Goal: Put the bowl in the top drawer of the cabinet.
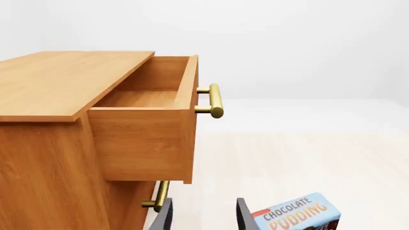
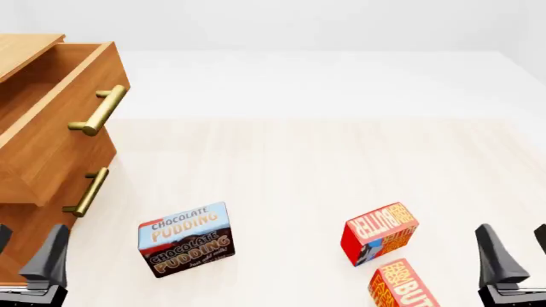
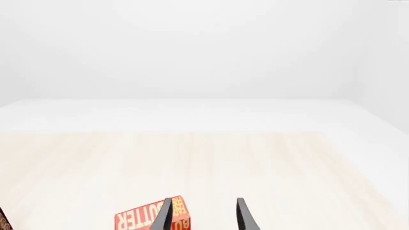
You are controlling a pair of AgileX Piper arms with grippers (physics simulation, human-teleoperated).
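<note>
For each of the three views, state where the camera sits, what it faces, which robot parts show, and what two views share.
Front: above and behind the arms, facing the table; both grippers' fingers at the bottom corners.
Left wrist: behind the left gripper, facing the open top drawer; jaws apart.
Right wrist: behind the right gripper, facing the table's far edge; jaws apart.
Shared: pudding box in front and left wrist.
</note>
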